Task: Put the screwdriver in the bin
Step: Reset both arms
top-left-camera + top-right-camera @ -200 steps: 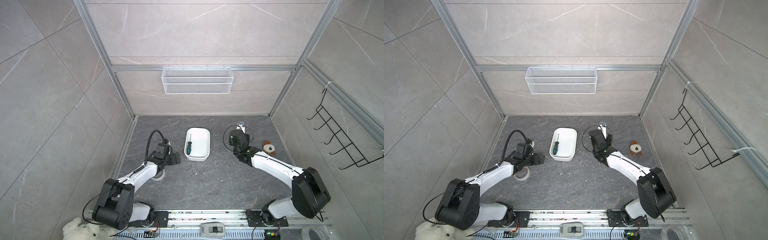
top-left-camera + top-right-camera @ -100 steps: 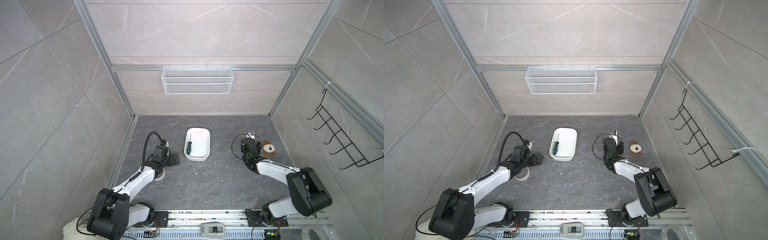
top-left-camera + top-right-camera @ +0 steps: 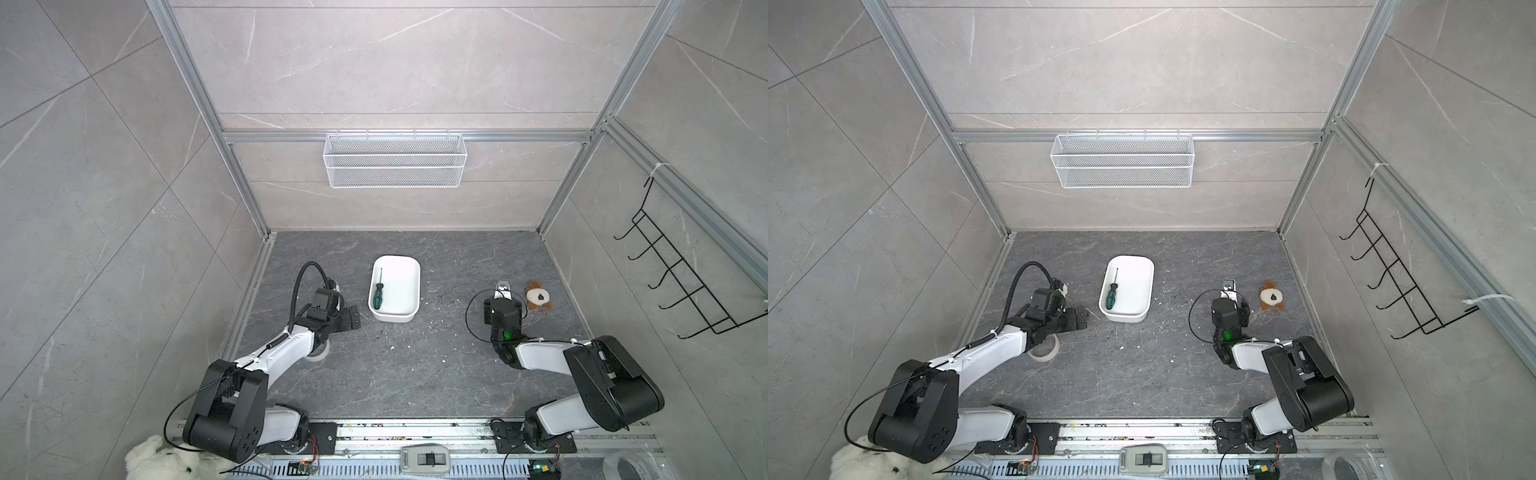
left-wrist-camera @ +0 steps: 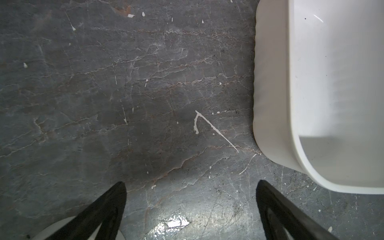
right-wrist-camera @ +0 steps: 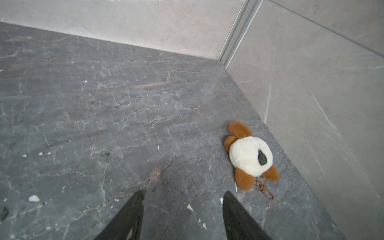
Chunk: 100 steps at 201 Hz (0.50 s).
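The screwdriver [image 3: 378, 291] [image 3: 1112, 293], green and black handled, lies inside the white bin [image 3: 401, 291] [image 3: 1133, 291] along its left side, in both top views. My left gripper [image 3: 353, 319] [image 3: 1079, 320] [image 4: 190, 184] hovers low over the floor just left of the bin, open and holding nothing. The bin's wall [image 4: 274, 83] fills one side of the left wrist view; the screwdriver is hidden there. My right gripper [image 3: 503, 286] [image 3: 1229, 286] [image 5: 184, 193] is well to the right of the bin, open over bare floor with nothing between its fingers.
A small brown and white plush toy [image 3: 538, 296] [image 3: 1271, 296] [image 5: 250, 155] lies right of the right gripper, near the side wall. A tape roll [image 3: 320, 353] [image 3: 1044, 353] sits under the left arm. A wire basket [image 3: 395, 166] and a hook rack [image 3: 685, 282] hang on the walls.
My right arm has swung to the right, away from the bin toward the plush toy, its jaws narrowing a little. The left arm shifted slightly. The screwdriver has stayed in the bin.
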{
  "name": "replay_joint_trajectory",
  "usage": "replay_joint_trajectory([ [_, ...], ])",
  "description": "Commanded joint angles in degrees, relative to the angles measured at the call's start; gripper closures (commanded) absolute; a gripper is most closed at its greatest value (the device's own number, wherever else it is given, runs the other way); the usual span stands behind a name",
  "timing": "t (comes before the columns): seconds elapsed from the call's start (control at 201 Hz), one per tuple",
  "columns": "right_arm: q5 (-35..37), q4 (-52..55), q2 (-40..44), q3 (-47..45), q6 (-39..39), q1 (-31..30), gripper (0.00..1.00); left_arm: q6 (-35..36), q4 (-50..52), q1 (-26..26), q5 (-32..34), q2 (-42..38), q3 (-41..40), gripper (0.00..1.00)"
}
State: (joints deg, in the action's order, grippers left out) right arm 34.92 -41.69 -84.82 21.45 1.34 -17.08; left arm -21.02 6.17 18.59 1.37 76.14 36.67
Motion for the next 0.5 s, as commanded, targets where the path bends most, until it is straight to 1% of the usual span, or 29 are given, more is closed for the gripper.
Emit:
replay_joint_trajectory([
  [0.0, -6.0, -8.5, 0.4, -0.9, -0.4, 2.3, 0.4, 0.1, 0.1, -0.2, -0.1, 0.7, 2.1, 0.0],
  [0.025, -7.2, -7.8, 0.7, -1.0, -0.9, 2.8, 0.41, 0.1, 0.0, -0.2, 0.0, 0.8, 2.2, 0.0],
  [0.045, -8.5, -7.1, 1.1, -1.0, -1.4, 3.5, 0.37, 0.1, 0.1, -0.2, 0.1, 0.8, 2.3, 0.0],
  [0.055, -9.3, -6.9, 1.2, -1.0, -1.6, 3.8, 0.29, 0.1, 0.1, -0.2, 0.2, 0.9, 2.3, 0.0],
  [0.06, -9.7, -6.9, 1.2, -1.0, -1.6, 4.0, 0.16, 0.1, 0.1, -0.2, 0.2, 0.9, 2.3, 0.0],
  [0.065, -10.1, -6.9, 1.2, -1.1, -1.7, 4.2, 0.08, 0.1, 0.1, -0.2, 0.2, 0.9, 2.3, 0.0],
  [0.075, -10.8, -7.0, 1.2, -1.1, -1.8, 4.5, 0.03, 0.1, 0.1, -0.2, 0.3, 1.0, 2.3, 0.0],
  [0.085, -11.7, -7.2, 1.2, -1.2, -1.9, 5.0, 0.01, 0.0, 0.2, -0.2, 0.5, 1.0, 2.4, 0.0],
  [0.154, -17.8, -7.8, -0.2, -1.5, -2.2, 7.0, 0.01, 0.0, 0.4, -0.2, 1.6, 1.2, 2.7, 0.0],
  [0.169, -17.7, -9.0, -1.3, -1.7, -2.4, 7.3, 0.0, 0.1, 0.4, -0.2, 1.7, 1.1, 2.7, 0.0],
  [0.204, -17.4, -16.8, -4.4, -2.7, -1.3, 7.4, 0.01, 0.1, 0.3, -0.2, 2.1, 1.1, 2.7, 0.0],
  [0.214, -17.4, -16.9, -4.3, -2.7, -1.3, 7.5, 0.01, 0.1, 0.3, -0.2, 2.2, 1.1, 2.8, 0.0],
  [0.264, -18.1, -7.4, -1.2, -1.2, -2.9, 7.6, 0.01, 0.2, 0.5, -0.2, 2.9, 1.0, 3.0, 0.0],
  [0.324, -17.9, -14.6, -3.6, -2.4, -1.7, 7.8, 0.01, 0.2, 0.6, -0.3, 4.5, 1.0, 3.3, 0.0],
  [0.393, -18.2, -9.1, -1.7, -1.5, -2.5, 7.8, 0.01, 0.8, 1.3, -0.2, 9.0, 1.3, 4.9, 0.0],
  [0.458, -17.9, -12.7, -3.0, -2.1, -1.9, 7.8, 0.01, 1.3, 3.6, -0.2, 14.5, 1.3, 8.6, 0.0],
  [0.493, -17.9, -12.0, -2.7, -2.0, -1.9, 7.8, 0.01, 1.8, 4.8, -0.3, 17.6, 1.1, 10.7, 0.0],
])
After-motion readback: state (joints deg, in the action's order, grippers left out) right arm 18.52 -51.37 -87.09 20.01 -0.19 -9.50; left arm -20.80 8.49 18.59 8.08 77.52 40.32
